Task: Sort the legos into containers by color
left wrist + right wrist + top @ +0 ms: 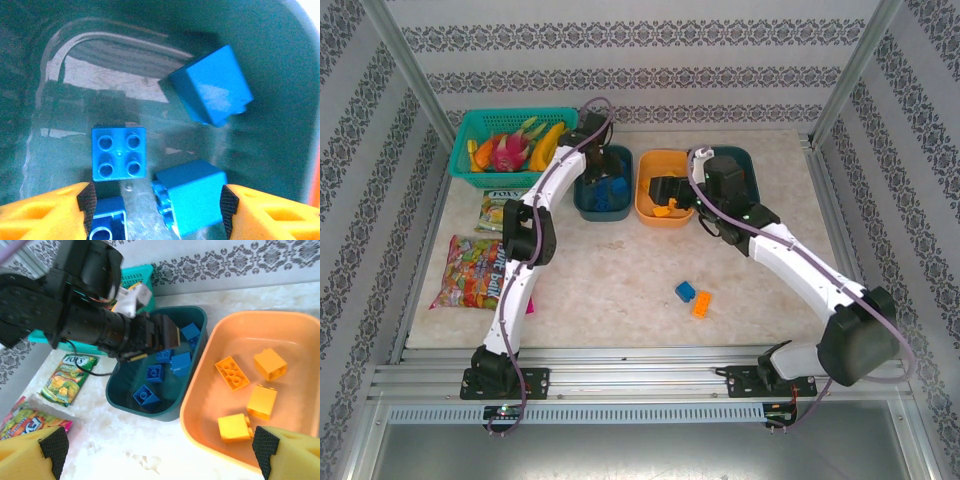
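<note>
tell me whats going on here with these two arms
Two robot arms are sorting lego bricks by colour. The left gripper hangs with its jaws apart inside a dark teal tub that holds blue bricks. The right gripper is open above the orange tub, which holds four orange-yellow bricks. One loose blue brick and one loose orange brick lie on the table, not yet sorted.
</note>
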